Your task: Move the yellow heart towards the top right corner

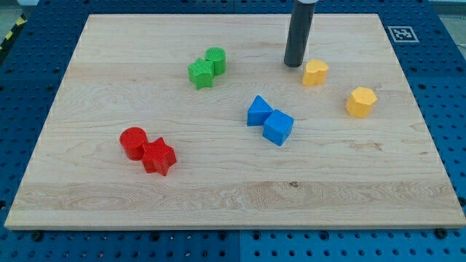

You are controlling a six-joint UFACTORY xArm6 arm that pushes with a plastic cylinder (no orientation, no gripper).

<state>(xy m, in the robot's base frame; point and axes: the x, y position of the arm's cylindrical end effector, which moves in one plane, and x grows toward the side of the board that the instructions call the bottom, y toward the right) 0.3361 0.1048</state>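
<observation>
The yellow heart (314, 73) lies on the wooden board (109, 204) in the upper right part of the view. My tip (293, 64) rests on the board just to the left of the heart and slightly above it, a small gap apart. A yellow hexagon (360, 101) lies to the right of the heart and lower down.
A blue triangle (258, 111) and a blue cube (278, 126) touch near the middle. A green star (201, 73) and a green cylinder (215, 60) touch at upper left of middle. A red cylinder (133, 142) and a red star (159, 156) touch at lower left.
</observation>
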